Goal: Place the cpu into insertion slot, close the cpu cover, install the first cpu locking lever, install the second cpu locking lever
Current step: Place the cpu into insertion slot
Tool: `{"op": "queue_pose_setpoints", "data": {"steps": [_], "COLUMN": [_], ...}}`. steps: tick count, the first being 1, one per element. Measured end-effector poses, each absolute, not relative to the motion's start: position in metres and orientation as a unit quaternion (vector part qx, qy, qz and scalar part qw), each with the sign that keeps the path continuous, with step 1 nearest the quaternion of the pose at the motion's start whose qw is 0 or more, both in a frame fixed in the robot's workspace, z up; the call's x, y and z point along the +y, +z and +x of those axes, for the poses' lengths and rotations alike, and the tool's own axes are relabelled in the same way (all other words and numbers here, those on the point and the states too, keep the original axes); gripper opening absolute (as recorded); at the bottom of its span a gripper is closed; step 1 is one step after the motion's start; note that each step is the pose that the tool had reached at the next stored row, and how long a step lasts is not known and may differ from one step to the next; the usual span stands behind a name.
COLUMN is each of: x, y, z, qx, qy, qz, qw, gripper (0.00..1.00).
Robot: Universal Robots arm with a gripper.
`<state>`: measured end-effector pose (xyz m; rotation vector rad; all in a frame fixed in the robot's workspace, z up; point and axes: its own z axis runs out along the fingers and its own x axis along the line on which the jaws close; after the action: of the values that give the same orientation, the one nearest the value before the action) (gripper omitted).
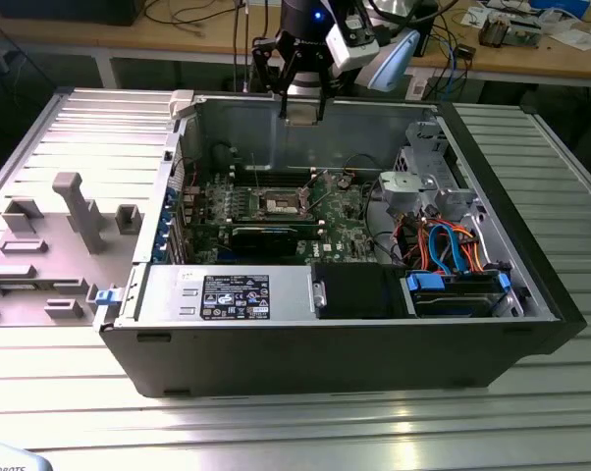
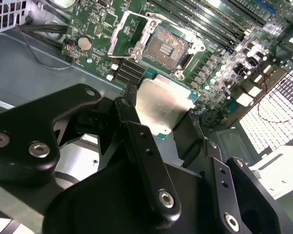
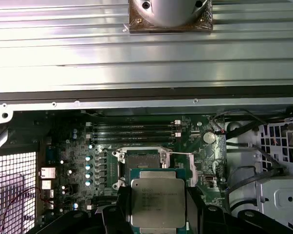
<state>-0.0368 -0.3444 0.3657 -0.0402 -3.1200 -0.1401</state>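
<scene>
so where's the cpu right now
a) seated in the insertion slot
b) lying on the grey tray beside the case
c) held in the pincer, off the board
c: in the first wrist view the cpu is clamped in the pincer, apart from the insertion slot, whose dark centre is bare.
</scene>
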Motion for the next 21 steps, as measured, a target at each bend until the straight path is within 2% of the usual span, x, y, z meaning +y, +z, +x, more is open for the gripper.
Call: {"op": "queue_pose_setpoints", "data": {"steps": [21], "x": [-0.3445], "y": [0.3654], "z": [-0.0392], "qx": [-0.997], "qy": [-0.045], "qz": [-0.055], "qw": [0.007], "gripper": [0.54]}}
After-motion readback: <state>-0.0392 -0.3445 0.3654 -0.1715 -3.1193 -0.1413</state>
